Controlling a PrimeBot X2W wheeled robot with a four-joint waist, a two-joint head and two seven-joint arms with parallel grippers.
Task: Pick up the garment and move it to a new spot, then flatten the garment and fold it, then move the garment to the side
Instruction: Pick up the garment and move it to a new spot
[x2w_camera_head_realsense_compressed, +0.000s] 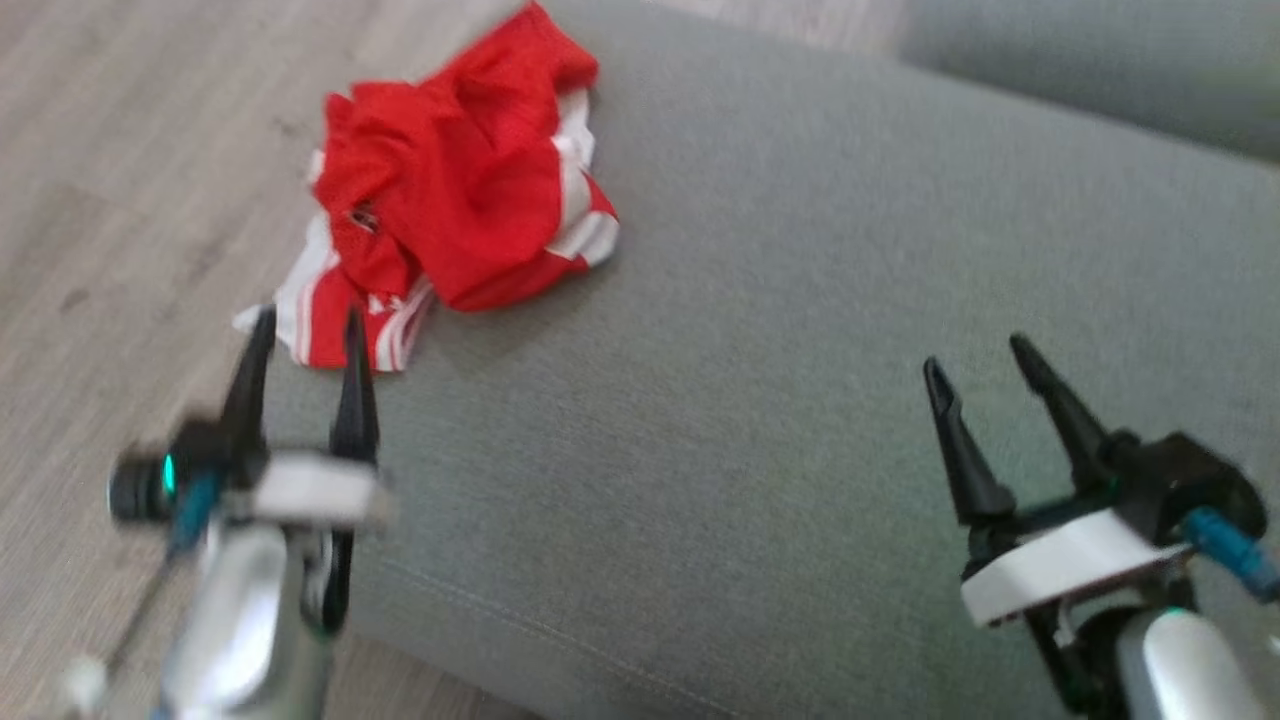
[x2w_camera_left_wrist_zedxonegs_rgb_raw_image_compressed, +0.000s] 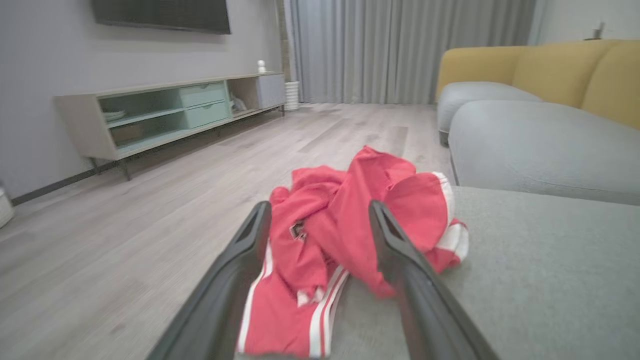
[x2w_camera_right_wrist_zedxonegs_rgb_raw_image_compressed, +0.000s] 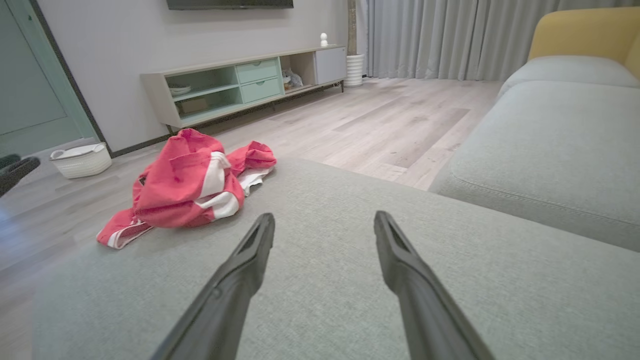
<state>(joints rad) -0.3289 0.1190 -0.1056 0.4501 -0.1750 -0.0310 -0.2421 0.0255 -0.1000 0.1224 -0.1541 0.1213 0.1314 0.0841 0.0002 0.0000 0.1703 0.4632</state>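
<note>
The left gripper (x2w_camera_head_realsense_compressed: 307, 318) hangs with its two dark fingers spread and nothing between them. From the head camera its tips sit just short of the striped hem of the red garment (x2w_camera_head_realsense_compressed: 460, 190). The garment lies crumpled at the left edge of the grey sofa cushion (x2w_camera_head_realsense_compressed: 750, 420), and one corner seems to droop toward the wooden floor (x2w_camera_head_realsense_compressed: 100, 150). The right gripper (x2w_camera_head_realsense_compressed: 976, 355) is likewise spread and empty, over bare cushion and well apart from the cloth. Looking along the left wrist, the heap sits straight ahead, framed between the fingers, with the white-striped part nearest and the bulk mounded behind. Along the right wrist, the garment lies off to the left, far from those fingers. To my eye the pick-up has not yet begun. I'd aim for the thick mound rather than the thin hem and press down so the fingers pinch several layers against the cushion. Then I'd lift straight up before carrying it toward the open middle, so the drooping corner doesn't drag off the edge.
</note>
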